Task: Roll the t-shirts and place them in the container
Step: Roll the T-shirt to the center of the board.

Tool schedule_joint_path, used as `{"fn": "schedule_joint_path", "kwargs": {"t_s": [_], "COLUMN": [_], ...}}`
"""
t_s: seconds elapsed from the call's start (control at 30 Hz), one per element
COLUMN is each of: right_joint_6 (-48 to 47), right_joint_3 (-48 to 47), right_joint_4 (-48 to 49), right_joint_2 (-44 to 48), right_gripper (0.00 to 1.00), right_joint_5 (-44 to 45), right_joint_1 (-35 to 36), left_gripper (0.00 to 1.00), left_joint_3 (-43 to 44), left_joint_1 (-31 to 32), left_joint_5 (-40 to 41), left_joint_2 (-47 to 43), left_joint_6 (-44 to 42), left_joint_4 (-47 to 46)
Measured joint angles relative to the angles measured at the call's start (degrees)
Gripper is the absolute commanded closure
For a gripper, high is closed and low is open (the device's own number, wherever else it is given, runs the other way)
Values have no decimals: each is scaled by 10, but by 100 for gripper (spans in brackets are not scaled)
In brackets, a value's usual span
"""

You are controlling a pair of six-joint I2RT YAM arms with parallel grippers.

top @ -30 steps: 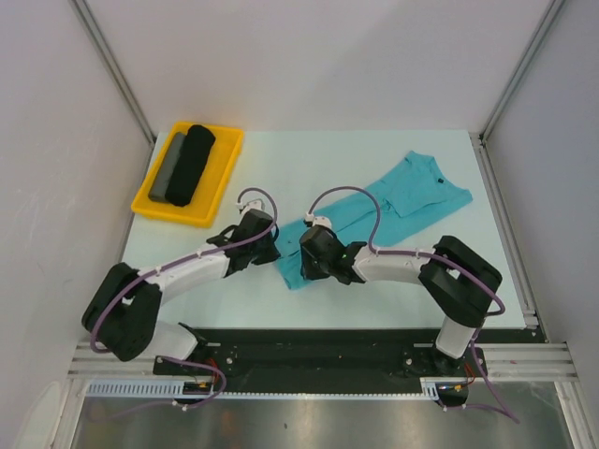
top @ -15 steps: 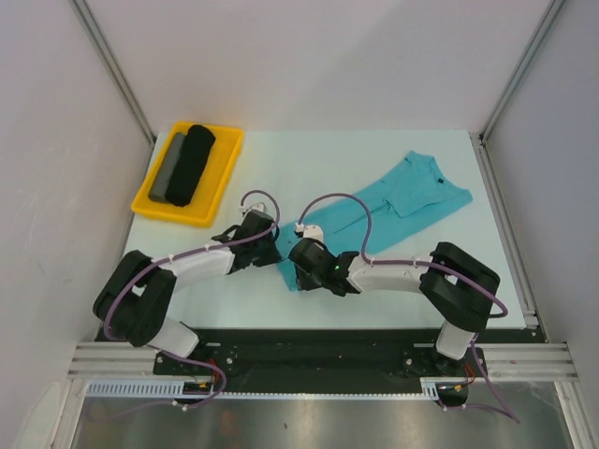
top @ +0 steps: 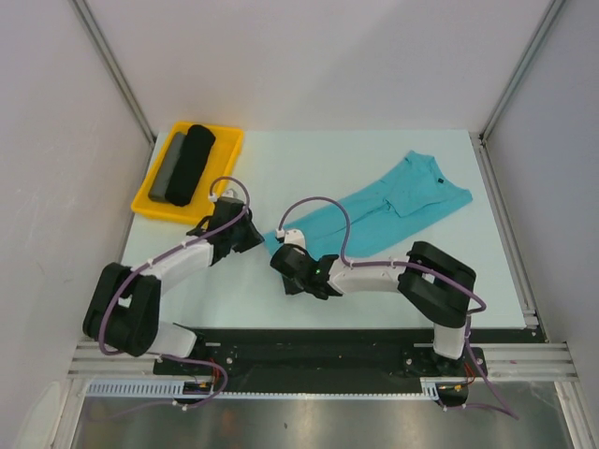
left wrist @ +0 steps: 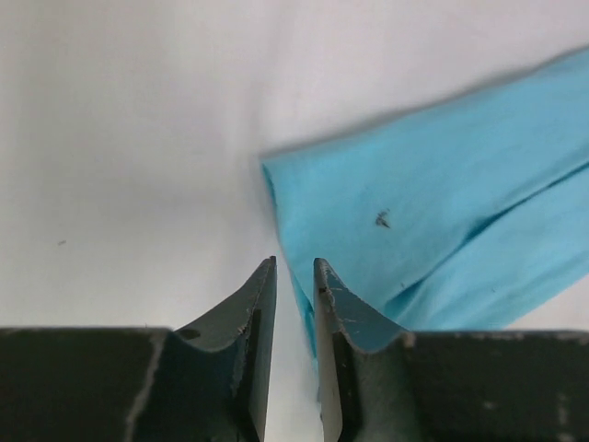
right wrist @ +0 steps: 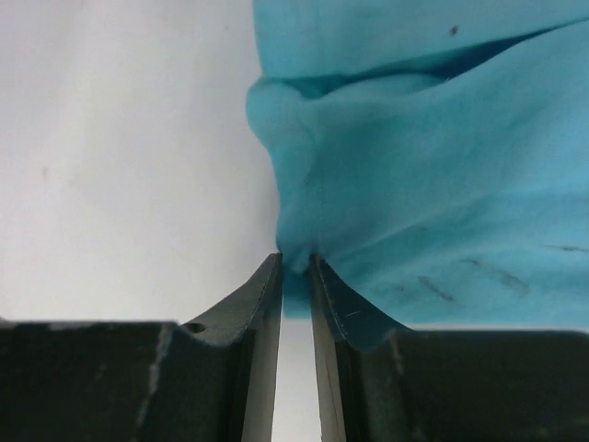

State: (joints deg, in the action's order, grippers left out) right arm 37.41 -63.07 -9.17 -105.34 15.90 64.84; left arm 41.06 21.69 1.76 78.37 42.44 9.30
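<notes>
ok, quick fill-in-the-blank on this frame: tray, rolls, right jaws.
1. The yellow tray holds ___ fabric rolls.
2. Beside the black roll lies a thinner ___ one.
3. The tray sits at the far ___ corner of the table.
4. The jaws of the right gripper pinch a bunched edge of the ___.

Missing words: two; grey; left; t-shirt.
</notes>
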Motion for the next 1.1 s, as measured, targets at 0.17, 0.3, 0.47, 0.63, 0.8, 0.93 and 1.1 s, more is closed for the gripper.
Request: {"fn": "schedule_joint_path", "kwargs": {"t_s": [0.17,0.3,0.47,0.63,0.8,0.93,1.1], "right_joint_6": [1,-2,-16,-35,-60,-73,-88], "right_joint_3": [-12,-13,-13,-26,-45,-69,-76], "right_joint_4": [-2,-9,-52,-83,-105,-113,-115], "right_joint_2": [-17,-13,6,13,7,-17,-47], "right_gripper": [74,71,69,66,59,59,62], "right_joint_5": [-3,-3,6,31,57,77,92], "right_joint_1": [5,6,12,32,57,68,70], "left_gripper": [63,62,64,66,67,68,69], "left_joint_3": [0,1,2,19,25,26,30], "left_joint_1": [-28,-39,-41,-42,-42,-42,-42], "left_joint_5": [-33,-52,-55,-54,-50,-48,-43], "left_joint_2": [59,85,115,143,155,156,161], "left_joint_6": [1,2,5,10,12,12,12], "left_joint_4": [-20,-48,-72,-98,-112,-114,-114]}}
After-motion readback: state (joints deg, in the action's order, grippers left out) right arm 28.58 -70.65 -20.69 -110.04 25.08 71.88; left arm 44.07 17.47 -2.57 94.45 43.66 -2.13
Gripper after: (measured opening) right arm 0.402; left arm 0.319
